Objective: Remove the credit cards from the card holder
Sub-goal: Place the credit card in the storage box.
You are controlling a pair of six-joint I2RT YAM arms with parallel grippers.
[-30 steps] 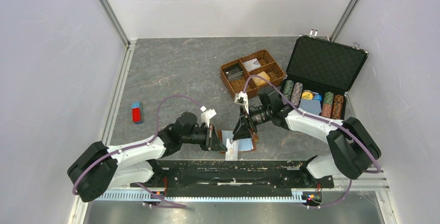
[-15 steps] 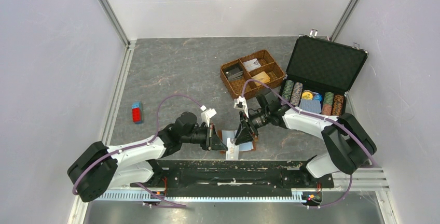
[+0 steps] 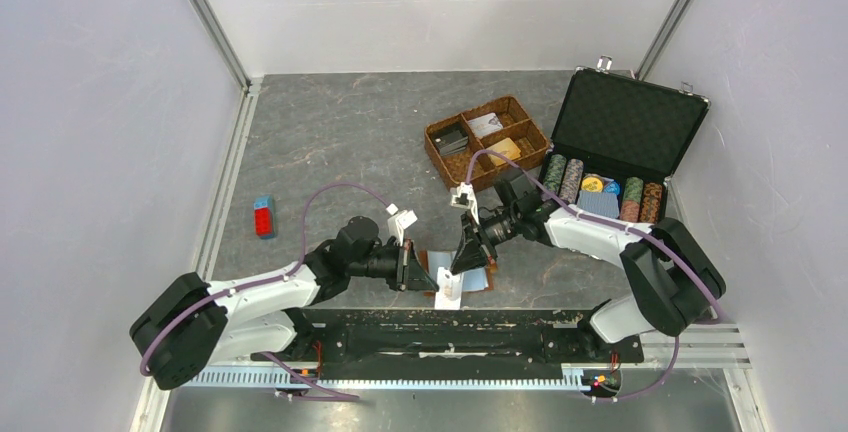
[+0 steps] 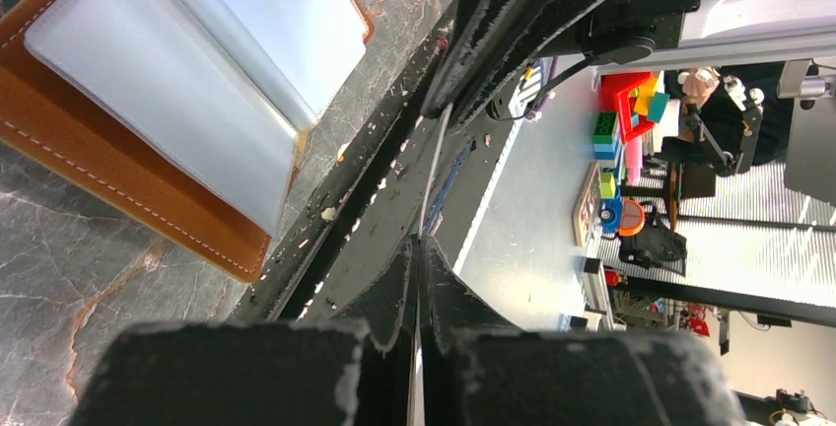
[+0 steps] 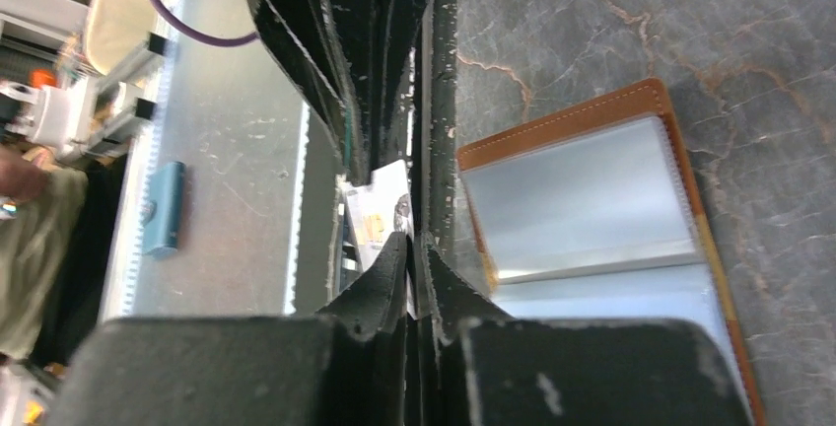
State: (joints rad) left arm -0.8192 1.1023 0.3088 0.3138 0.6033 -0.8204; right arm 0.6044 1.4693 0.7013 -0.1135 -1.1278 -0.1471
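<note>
The tan-brown card holder lies open on the table by the near edge, with its pale clear sleeves facing up. My right gripper is shut on a white credit card with gold print, held above the holder, just behind the near rail. My left gripper is shut on a thin sheet seen edge-on that runs to the right fingers. It appears to be the same card. A golden-orange card lies in the woven basket.
The woven brown basket stands at the back centre-right. An open black case with poker chips and a blue deck stands to its right. A red and blue block lies at the left. The black base rail runs along the near edge.
My right gripper has shifted slightly towards the near edge and closed on the card. The left arm has barely moved.
</note>
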